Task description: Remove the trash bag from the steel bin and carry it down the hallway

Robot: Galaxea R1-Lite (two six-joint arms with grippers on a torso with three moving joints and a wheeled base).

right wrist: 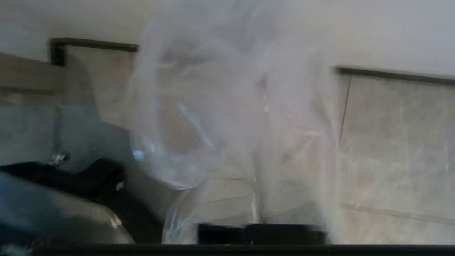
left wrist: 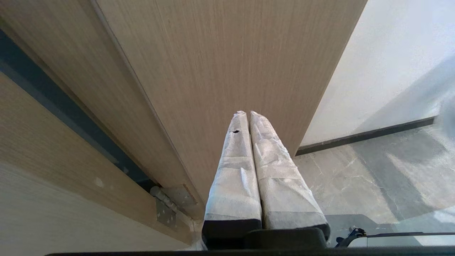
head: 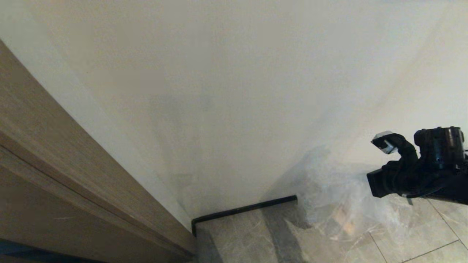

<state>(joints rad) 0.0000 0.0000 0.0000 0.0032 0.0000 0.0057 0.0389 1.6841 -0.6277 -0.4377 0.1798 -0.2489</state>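
Trash bag [head: 340,208] hangs blurry over the grey floor tiles [head: 420,233] by the white wall [head: 237,91], under the right gripper [head: 384,160]. I cannot tell if that gripper grips it. The bag might slip and drop. The left gripper [left wrist: 247,115] is closed, empty.

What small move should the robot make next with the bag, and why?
Probably let the bag go onto the floor by the wall. The wall and the door panel fill the head view, and open tiles show only on the right. The bag is beside the right gripper, close to the wall. The left gripper is parked.
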